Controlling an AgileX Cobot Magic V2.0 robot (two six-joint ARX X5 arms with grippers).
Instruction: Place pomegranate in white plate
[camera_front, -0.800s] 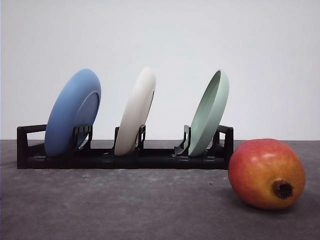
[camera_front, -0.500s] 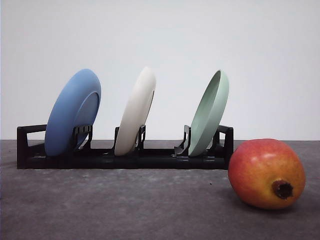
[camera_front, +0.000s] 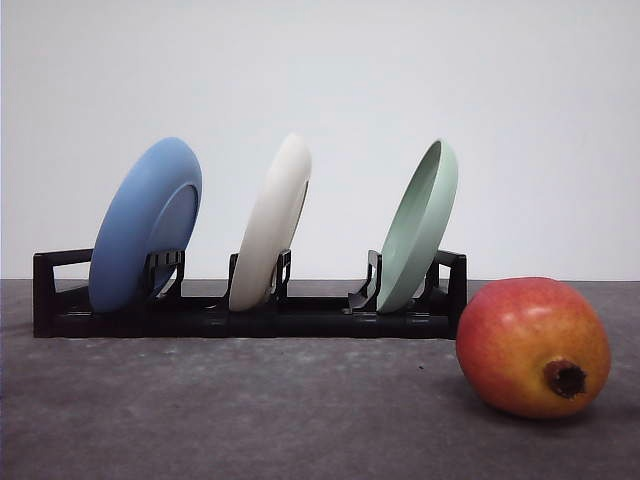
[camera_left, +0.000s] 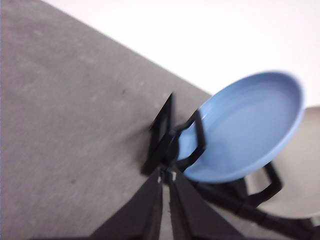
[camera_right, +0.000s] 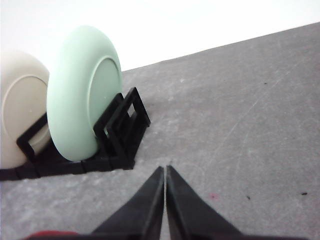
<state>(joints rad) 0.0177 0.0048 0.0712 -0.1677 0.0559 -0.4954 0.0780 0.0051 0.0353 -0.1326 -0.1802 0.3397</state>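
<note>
Currently the pomegranate (camera_front: 533, 346) lies on the grey worktop (camera_front: 250, 410) at the lower right of the front frame, calyx toward the camera, apart from the white plate (camera_front: 272, 222) that stands on edge mid-rack (camera_front: 250, 318) between the blue plate (camera_front: 146, 224) and the pale green plate (camera_front: 419, 226). Both the right end effector (camera_right: 164, 175) and the left end effector (camera_left: 165, 177) have their fingers pressed together, holding nothing. Judging by sides, the right arm is nearer the fruit, a red sliver at its wrist frame's lower left possibly being it.

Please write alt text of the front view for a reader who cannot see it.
A red-orange pomegranate lies on a grey table at the right, its dark calyx facing the camera. Behind it, a black rack holds three tilted plates: the blue plate, the white plate, the pale green plate.
</note>
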